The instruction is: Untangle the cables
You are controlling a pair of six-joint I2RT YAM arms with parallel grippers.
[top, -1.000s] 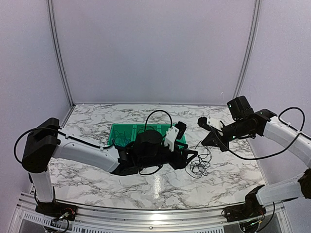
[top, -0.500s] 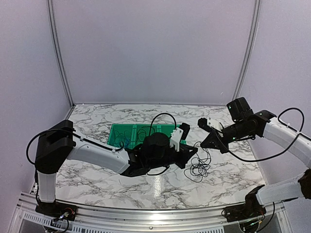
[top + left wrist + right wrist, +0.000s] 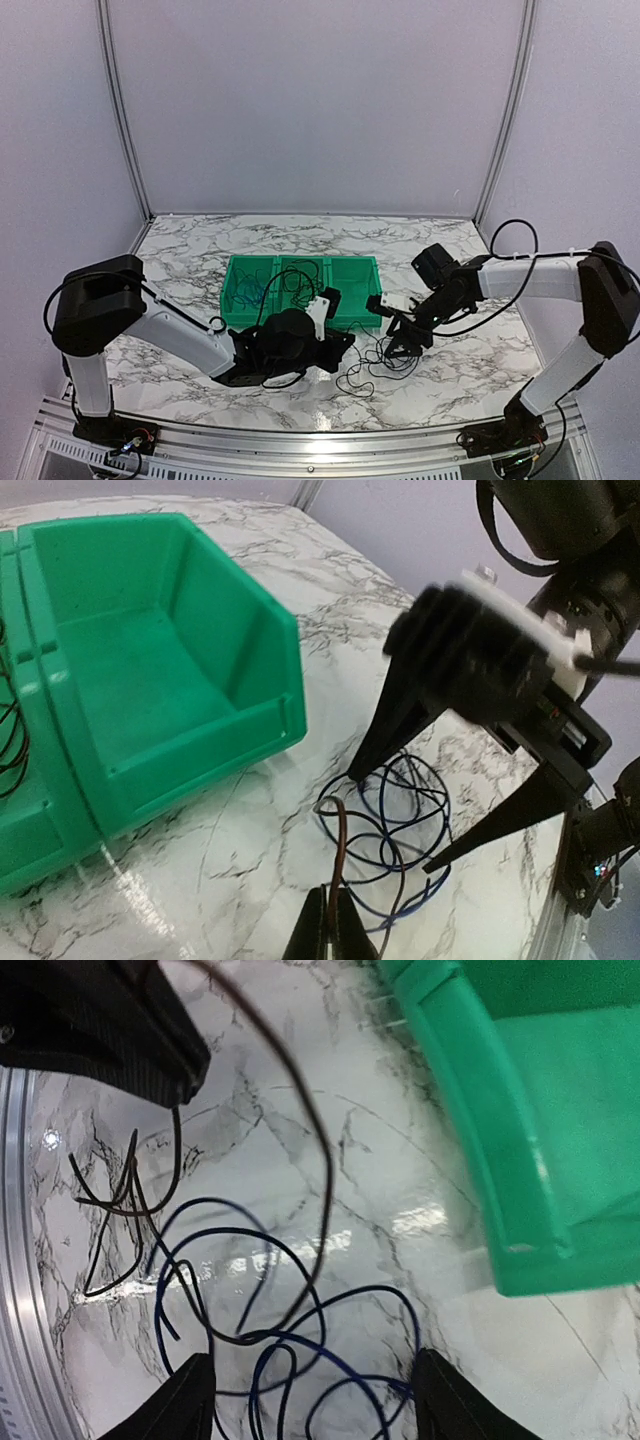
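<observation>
The cables (image 3: 375, 365) lie as a loose tangle of thin dark and blue cords on the marble, in front of the green bin's right end. My left gripper (image 3: 331, 892) is shut on a dark brownish cable (image 3: 342, 845) that rises from the tangle's left side. Blue loops (image 3: 400, 820) spread just beyond it. My right gripper (image 3: 315, 1410) is open and low over the blue loops (image 3: 290, 1260), one finger on each side. The held dark cable (image 3: 320, 1160) arcs up towards the left gripper (image 3: 120, 1020). In the top view both grippers meet at the tangle, left (image 3: 345, 345) and right (image 3: 395, 345).
A green three-compartment bin (image 3: 352, 297) stands just behind the tangle. Thin cables lie in its left (image 3: 250, 290) and middle (image 3: 295, 280) compartments. Its right compartment (image 3: 150, 680) holds nothing. The table's metal front rail (image 3: 15, 1260) runs close to the tangle.
The left gripper has shut on a dark cable and drawn back left and nearer. The right arm has come down from above to the tangle, and its gripper has opened.
</observation>
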